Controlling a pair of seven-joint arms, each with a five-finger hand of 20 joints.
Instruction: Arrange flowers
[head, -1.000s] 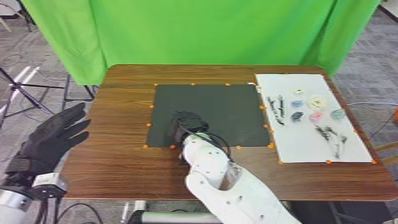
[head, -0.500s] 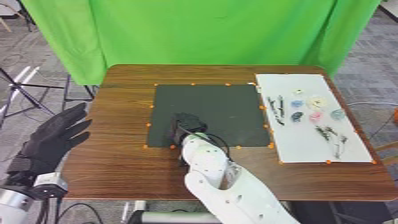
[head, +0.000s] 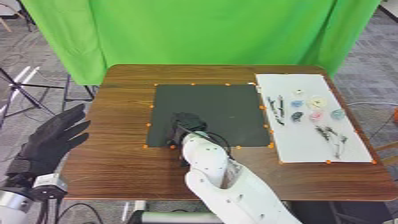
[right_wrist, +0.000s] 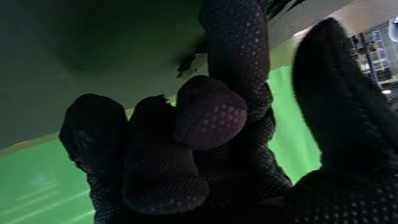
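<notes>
The dark stems (head: 282, 106) are laid lengthwise near-to-far. The left hand (head: 44, 142) is held with fingers slightly spread, the right hand (head: 188, 121) with fingers loosely bent, thumb apart.

6 blooms (head: 316, 103), stems (head: 282, 107) on white sheet (head: 300, 145)

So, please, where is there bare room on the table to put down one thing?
The brown table is bare between the left hand and the dark mat. The mat's far half, beyond the right hand, is also free. The white sheet is crowded in its middle, with flowers and stems; the right hand blocks the mat's near-left part.
</notes>
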